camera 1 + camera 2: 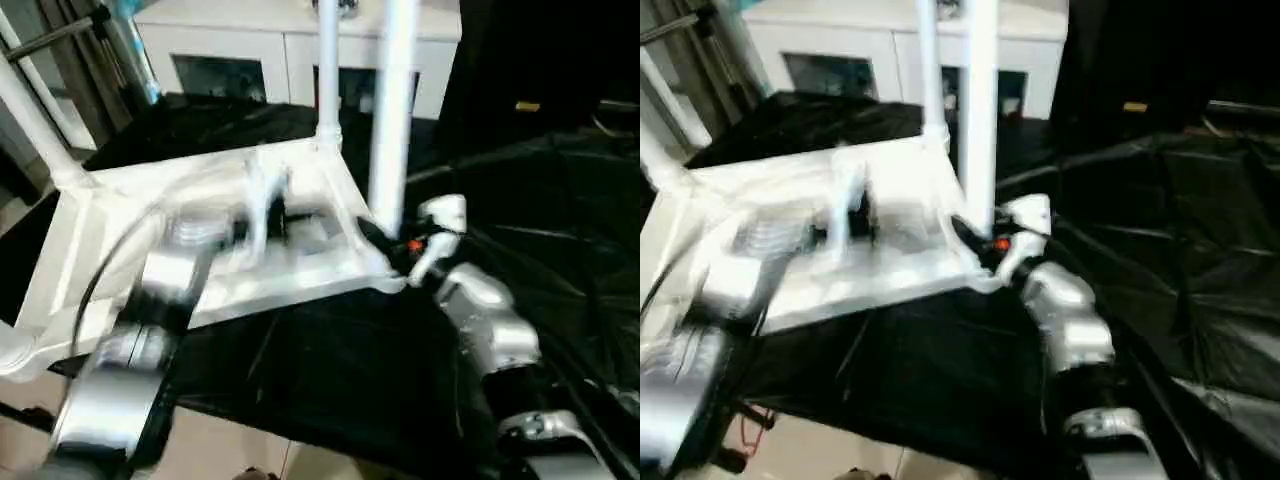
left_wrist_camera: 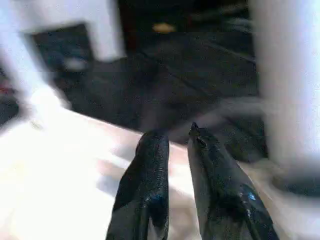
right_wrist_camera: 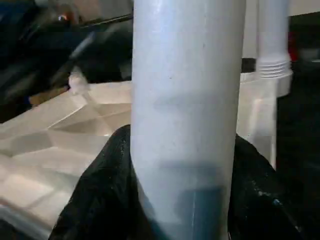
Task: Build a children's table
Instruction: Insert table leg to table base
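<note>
Silver forearms fill the near edge. Right hand (image 3: 185, 190) pinches a white leg (image 1: 392, 110) standing upright at the near-right corner socket of the upside-down children's table (image 1: 120, 250). Left hand (image 2: 177, 170) hovers over the ribbed underside, fingers nearly pressed together, holding nothing. Another leg (image 1: 327, 70) stands in the far-right corner, a third (image 1: 30, 110) at far left.

Risk: leg looks barely seated; if the right hand lets go or pushes off-axis it could tip or jam, and the light table could slide.

Surface is crinkled black sheeting (image 1: 540, 200); white cabinet (image 1: 290, 50) with glass doors behind.
</note>
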